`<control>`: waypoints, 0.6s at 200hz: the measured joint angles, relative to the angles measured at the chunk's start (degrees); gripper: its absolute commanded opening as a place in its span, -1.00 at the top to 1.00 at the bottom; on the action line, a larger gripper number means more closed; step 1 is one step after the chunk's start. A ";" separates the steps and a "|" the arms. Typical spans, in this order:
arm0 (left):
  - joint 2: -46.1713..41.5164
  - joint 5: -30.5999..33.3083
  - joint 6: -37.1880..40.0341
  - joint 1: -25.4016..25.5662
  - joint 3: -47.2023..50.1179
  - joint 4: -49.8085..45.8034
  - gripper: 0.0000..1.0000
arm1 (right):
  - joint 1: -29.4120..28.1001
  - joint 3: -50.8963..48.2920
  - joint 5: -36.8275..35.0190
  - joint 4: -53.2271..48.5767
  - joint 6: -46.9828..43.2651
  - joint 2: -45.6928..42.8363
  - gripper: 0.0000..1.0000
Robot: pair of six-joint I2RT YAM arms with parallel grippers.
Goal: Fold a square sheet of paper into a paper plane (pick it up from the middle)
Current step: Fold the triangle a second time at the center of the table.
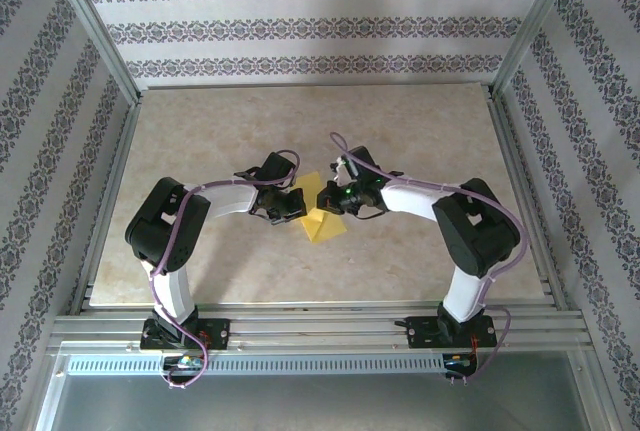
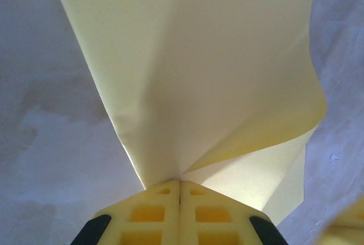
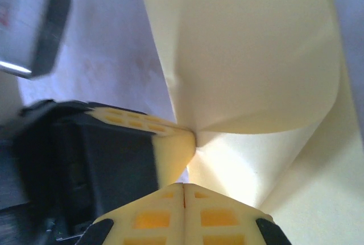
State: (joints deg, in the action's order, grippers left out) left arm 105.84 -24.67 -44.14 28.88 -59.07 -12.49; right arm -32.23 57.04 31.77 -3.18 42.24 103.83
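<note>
Left gripper [image 2: 180, 183]: the yellow fingers are pressed flat together and nip the square sheet of paper [image 2: 216, 74], which fans up and away from the closed tips.
Right gripper [image 3: 183, 186]: its jaws are likewise clamped together, with nothing between them, above the same sheet [image 3: 250, 52].
Grippers together: in the right wrist view the left gripper's fingertip [image 3: 170, 142] comes in from the left and meets the paper just beside the right gripper's tips. From above, the left gripper [image 1: 293, 201] and right gripper [image 1: 333, 198] face each other, nearly touching.
Sheet's place: the paper [image 1: 322, 224] sits between the two grippers over the middle of the table, with one corner pointing toward the near edge. Whether that corner rests on the surface cannot be told.
Sheet's shape: yellow, bent into soft curved lobes rather than lying flat.
Arms: both reach inward from their bases, with their elbows bowed outward.
Table [image 1: 230, 131]: a pale marbled top.
Surround: an aluminium frame [image 1: 95, 36] and walls papered in patterned stripes [image 1: 320, 26].
</note>
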 measured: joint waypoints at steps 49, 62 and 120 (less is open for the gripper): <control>0.37 0.35 0.70 0.07 -0.87 -1.40 0.95 | -0.61 1.36 -0.13 -1.05 -0.46 4.90 0.98; 0.42 0.63 1.14 0.24 -1.05 -1.73 0.95 | -0.50 1.36 -0.24 -1.05 -0.46 5.01 0.98; 0.94 1.44 4.13 0.44 -2.34 -3.65 0.95 | 0.85 0.17 -0.37 -0.42 -0.20 5.18 0.99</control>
State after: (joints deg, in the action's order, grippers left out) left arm 106.78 -23.22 -40.01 29.32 -61.41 -16.14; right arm -31.38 57.21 31.40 -3.60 42.04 109.01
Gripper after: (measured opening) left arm 0.064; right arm 0.065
